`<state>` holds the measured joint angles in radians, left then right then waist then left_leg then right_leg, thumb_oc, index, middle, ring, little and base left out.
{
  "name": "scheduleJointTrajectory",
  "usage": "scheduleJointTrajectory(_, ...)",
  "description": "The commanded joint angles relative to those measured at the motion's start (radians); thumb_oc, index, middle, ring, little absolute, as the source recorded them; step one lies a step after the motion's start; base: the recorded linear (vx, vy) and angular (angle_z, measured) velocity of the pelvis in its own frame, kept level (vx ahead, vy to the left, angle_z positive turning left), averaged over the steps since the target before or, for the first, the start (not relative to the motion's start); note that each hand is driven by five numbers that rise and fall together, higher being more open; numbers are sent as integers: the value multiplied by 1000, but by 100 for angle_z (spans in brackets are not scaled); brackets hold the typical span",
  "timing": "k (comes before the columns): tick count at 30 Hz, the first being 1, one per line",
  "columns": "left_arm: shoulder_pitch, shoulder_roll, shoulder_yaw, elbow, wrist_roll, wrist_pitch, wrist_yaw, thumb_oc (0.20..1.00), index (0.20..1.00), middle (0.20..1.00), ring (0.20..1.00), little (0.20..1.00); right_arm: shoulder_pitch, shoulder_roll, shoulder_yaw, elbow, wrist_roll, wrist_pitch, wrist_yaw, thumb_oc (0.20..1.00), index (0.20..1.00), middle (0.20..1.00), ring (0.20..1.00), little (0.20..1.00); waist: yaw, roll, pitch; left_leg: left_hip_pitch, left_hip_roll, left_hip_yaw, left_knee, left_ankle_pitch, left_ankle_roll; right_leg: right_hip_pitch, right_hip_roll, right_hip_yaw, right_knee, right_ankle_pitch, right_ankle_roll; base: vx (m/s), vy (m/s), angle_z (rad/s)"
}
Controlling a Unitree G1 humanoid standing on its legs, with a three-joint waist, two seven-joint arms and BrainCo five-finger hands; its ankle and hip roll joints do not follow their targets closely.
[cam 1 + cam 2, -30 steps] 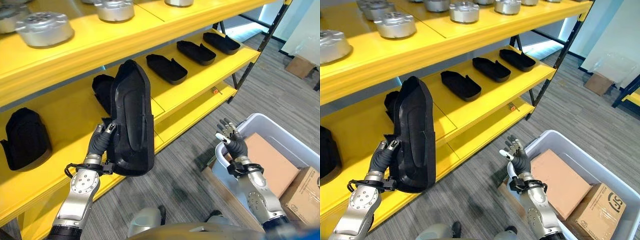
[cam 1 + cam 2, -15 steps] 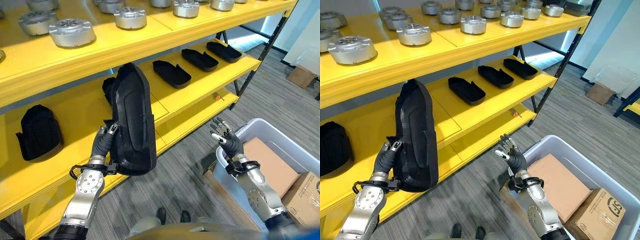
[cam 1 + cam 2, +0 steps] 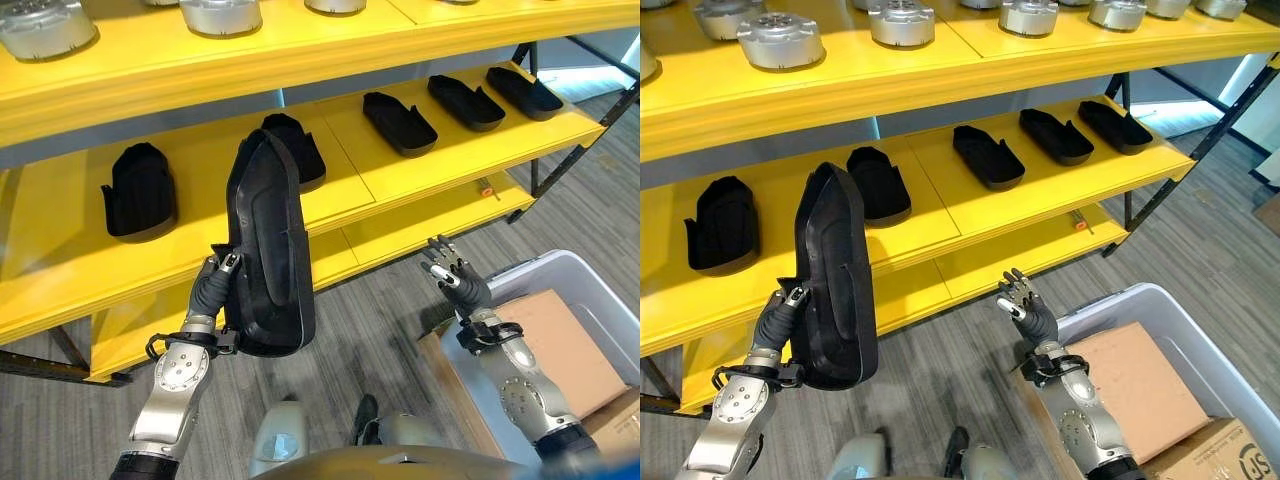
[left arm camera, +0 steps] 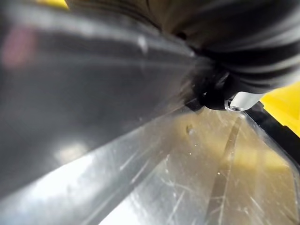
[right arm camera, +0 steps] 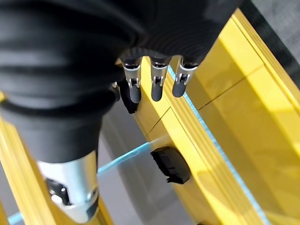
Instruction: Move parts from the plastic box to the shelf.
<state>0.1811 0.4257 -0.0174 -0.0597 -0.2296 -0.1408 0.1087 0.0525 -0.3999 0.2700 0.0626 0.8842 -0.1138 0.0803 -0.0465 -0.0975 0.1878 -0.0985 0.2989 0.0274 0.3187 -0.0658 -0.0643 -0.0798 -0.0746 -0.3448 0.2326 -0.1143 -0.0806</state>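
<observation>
My left hand (image 3: 208, 290) is shut on a long black moulded part (image 3: 268, 250) and holds it upright in front of the yellow shelf (image 3: 390, 185). The same part (image 4: 70, 93) lies right against the left wrist camera. On the middle shelf board rest several black parts (image 3: 399, 108). At the lower right stands the grey plastic box (image 3: 1140, 310), and my right hand (image 3: 1025, 305) hovers open over its near-left corner, holding nothing. The fingers (image 5: 154, 89) are straight in the right wrist view.
Silver round castings (image 3: 780, 40) line the top shelf board. A brown cardboard sheet (image 3: 1140, 380) and a cardboard carton (image 3: 1230, 455) lie in the box. Grey floor (image 3: 940, 370) runs between the shelf and the box.
The camera has swung, so the whole scene has shifted right and the shelf's left end shows. The left hand still holds the black part upright; the right hand stays open by the box.
</observation>
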Motion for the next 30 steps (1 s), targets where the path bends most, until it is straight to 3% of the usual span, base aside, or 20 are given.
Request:
scheduleJointTrajectory(1,-59,16,15,-79,-34,-73,24,200,200,200,200,200,37,-14,-40,-28,30,-39,-3,1000,1000,1000,1000,1000,-23,60,-49,74,149,63,-270,263,-48,-21,-107,37,126,-62,146,10,451,117)
scheduleJointTrajectory(2,-69,15,14,-78,-34,-75,31,200,200,200,200,200,31,-15,-41,-11,19,-41,-11,1000,1000,1000,1000,1000,-14,64,-45,69,153,-3,-274,283,-63,-37,-128,45,164,-71,156,-36,270,137)
scheduleJointTrajectory(3,-75,13,17,-76,-42,-79,35,200,200,200,200,200,23,-12,-41,-4,13,-42,-17,1000,1000,1000,1000,1000,-2,66,-39,69,128,-61,-259,248,-67,-41,-142,58,178,-72,164,14,207,99)
scheduleJointTrajectory(4,-76,13,17,-76,-42,-79,35,200,200,200,200,200,22,-12,-41,-3,13,-43,-17,1000,1000,1000,1000,1000,-6,67,-41,61,127,-66,-256,250,-66,-43,-143,54,175,-68,164,88,338,37)
scheduleJointTrajectory(5,-63,19,27,-84,-44,-75,21,200,200,200,200,200,34,-5,-62,-7,2,-40,-12,1000,1000,1000,1000,1000,1,66,-39,53,78,-72,-227,121,-79,-21,-196,52,190,-60,191,104,359,17)
scheduleJointTrajectory(9,-39,69,52,-91,-15,-78,-1,200,200,200,200,200,64,11,-66,-18,-29,-18,5,1000,1000,1000,1000,1000,34,43,-16,22,-27,-95,-138,17,-68,49,-266,49,111,13,234,67,343,48)
scheduleJointTrajectory(10,-39,69,52,-91,-15,-77,-1,200,200,200,200,200,65,11,-66,-18,-29,-18,5,1000,1000,1000,1000,1000,33,42,-16,22,-28,-96,-138,17,-68,49,-266,48,111,13,234,58,367,35)
scheduleJointTrajectory(11,-30,86,68,-99,-3,-78,0,200,200,200,200,200,71,20,-54,-19,-33,-9,16,1000,1000,1000,1000,1000,48,27,-13,5,-64,-94,-109,-10,-61,69,-294,40,66,45,252,42,253,32)
scheduleJointTrajectory(16,-20,101,89,-105,0,-84,4,200,200,200,200,200,69,34,-38,-25,-43,3,26,1000,1000,1000,1000,1000,72,-7,-20,-76,-153,-104,11,-86,-31,106,-353,41,-38,153,277,43,251,17)
scheduleJointTrajectory(19,-22,100,81,-106,9,-80,4,200,200,200,200,200,64,48,-38,-22,-56,3,17,1000,1000,1000,1000,1000,81,-13,-34,-100,-218,-102,42,-127,8,120,-396,47,-82,267,284,57,280,17)
scheduleJointTrajectory(20,-23,101,81,-106,9,-80,4,200,200,200,200,200,63,49,-38,-22,-56,3,17,1000,1000,1000,1000,1000,78,-18,-38,-105,-226,-102,37,-120,11,117,-403,46,-86,273,286,72,324,23)
scheduleJointTrajectory(22,-19,107,83,-112,11,-84,8,200,200,200,200,200,65,64,-31,-10,-63,2,15,1000,1000,1000,1000,1000,78,-3,-41,-73,-266,-84,6,-124,57,73,-438,65,-35,392,267,65,371,9)
scheduleJointTrajectory(24,-20,107,83,-111,12,-84,8,200,200,200,200,200,64,64,-31,-9,-63,2,15,1000,1000,1000,1000,1000,77,-8,-44,-75,-273,-82,-1,-116,59,69,-445,66,-37,396,268,42,302,-14)
scheduleJointTrajectory(25,-28,94,72,-104,8,-85,9,200,200,200,200,200,66,74,-22,-6,-57,0,15,1000,1000,1000,1000,1000,55,34,-31,-6,-291,-68,-95,-94,90,-6,-336,106,86,265,219,117,527,7)
scheduleJointTrajectory(26,-36,91,64,-100,4,-87,8,200,200,200,200,200,63,68,-22,-5,-52,-1,19,1000,1000,1000,1000,1000,43,38,-30,21,-295,-68,-136,-78,94,-44,-253,121,97,192,196,178,667,-30)
scheduleJointTrajectory(27,-33,85,63,-102,-5,-87,5,200,200,200,200,200,60,58,-20,-8,-48,-3,23,1000,1000,1000,1000,1000,39,39,-25,51,-299,-45,-172,-66,101,-68,-183,76,92,123,178,147,262,-16)
scheduleJointTrajectory(29,-19,66,65,-109,-20,-82,1,200,200,200,200,200,56,48,-16,-1,-46,-3,32,1000,1000,1000,1000,1000,33,39,-24,96,-300,-34,-217,-62,96,-84,-107,44,34,95,170,152,132,-7)
scheduleJointTrajectory(30,-19,66,66,-109,-20,-82,1,200,200,200,200,200,56,48,-16,0,-46,-3,32,1000,1000,1000,1000,1000,33,40,-24,96,-299,-34,-218,-62,96,-83,-105,43,32,96,170,113,29,-28)
